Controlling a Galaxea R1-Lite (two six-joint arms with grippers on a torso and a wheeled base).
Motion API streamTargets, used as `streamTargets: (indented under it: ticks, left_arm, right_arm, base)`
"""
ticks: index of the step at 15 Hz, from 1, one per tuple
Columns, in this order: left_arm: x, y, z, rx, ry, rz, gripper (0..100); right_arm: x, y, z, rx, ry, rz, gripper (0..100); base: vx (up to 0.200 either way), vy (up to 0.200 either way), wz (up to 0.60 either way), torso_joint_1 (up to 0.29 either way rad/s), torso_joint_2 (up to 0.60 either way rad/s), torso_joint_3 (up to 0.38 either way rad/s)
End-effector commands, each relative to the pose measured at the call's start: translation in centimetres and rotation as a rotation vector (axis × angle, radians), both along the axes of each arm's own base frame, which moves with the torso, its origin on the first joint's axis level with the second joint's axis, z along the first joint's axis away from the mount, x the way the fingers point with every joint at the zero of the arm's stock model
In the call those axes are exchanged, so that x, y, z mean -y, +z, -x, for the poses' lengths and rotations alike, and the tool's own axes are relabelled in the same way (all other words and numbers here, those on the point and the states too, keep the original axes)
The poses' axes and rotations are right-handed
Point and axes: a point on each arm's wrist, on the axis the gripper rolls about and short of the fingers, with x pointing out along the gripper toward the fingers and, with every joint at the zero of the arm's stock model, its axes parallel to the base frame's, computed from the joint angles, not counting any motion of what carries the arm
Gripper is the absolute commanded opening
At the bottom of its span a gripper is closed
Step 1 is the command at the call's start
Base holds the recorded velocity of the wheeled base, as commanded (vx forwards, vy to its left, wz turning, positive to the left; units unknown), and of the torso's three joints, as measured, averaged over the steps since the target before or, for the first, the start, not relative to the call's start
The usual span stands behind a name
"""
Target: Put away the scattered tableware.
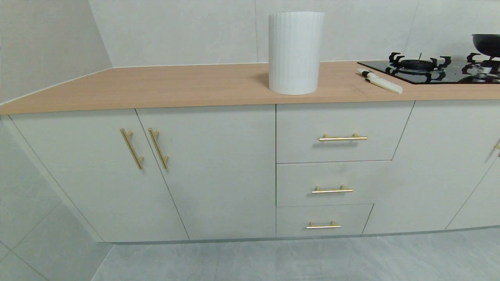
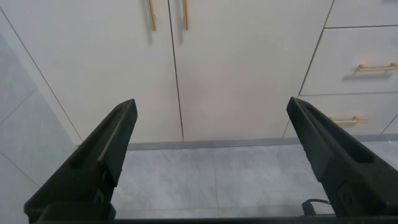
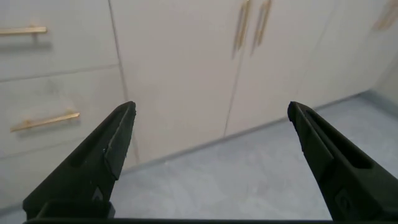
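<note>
A knife (image 1: 379, 81) with a white blade and a white-and-black handle lies on the wooden countertop (image 1: 175, 86), beside the black hob (image 1: 433, 70). A tall white ribbed cylinder container (image 1: 295, 52) stands on the counter left of the knife. My left gripper (image 2: 211, 109) hangs open low before the cabinet doors, holding nothing. My right gripper (image 3: 211, 112) is open too, low above the floor near the drawers, and it is empty.
Below the counter are two cabinet doors with gold handles (image 1: 144, 148) and three drawers with gold handles (image 1: 342, 137). A dark pan (image 1: 486, 43) sits on the hob at the far right. Grey tiled floor (image 1: 273, 261) lies in front.
</note>
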Motion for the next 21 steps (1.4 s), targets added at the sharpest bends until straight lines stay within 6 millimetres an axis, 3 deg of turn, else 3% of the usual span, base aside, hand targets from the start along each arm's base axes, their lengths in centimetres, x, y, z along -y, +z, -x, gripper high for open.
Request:
streamTargets:
  ticks: [1,2,5,6,10,21]
  left_arm:
    - [0.0,0.0,0.0,-0.002,0.000,0.000,100]
    - [0.0,0.0,0.0,-0.001,0.000,0.000,100]
    - [0.0,0.0,0.0,-0.001,0.000,0.000,100]
    - [0.0,0.0,0.0,-0.002,0.000,0.000,100]
    - [0.0,0.0,0.0,-0.002,0.000,0.000,100]
    - [0.0,0.0,0.0,-0.001,0.000,-0.001,100]
  right_arm:
    - [-0.3,-1.0,1.6,0.113,0.073,0.013,100]
    - [-0.3,-1.0,1.6,0.116,0.088,0.004,100]
    - [-0.8,-5.6,-0.4,-0.020,0.333,-0.079,100]
    - [-0.9,-5.9,-0.4,-0.046,0.373,-0.116,100]
    - [-1.1,-6.5,-0.5,-0.107,0.451,-0.128,100]
    - [-1.1,-6.5,-0.5,-0.103,0.456,-0.120,100]
  base:
    - [0.000,0.000,0.00,0.000,0.00,0.000]
    - [0.000,0.000,0.00,0.000,0.00,0.000]
    - [0.000,0.000,0.00,0.000,0.00,0.000]
    - [0.000,0.000,0.00,0.000,0.00,0.000]
    - [0.000,0.000,0.00,0.000,0.00,0.000]
    - [0.000,0.000,0.00,0.000,0.00,0.000]
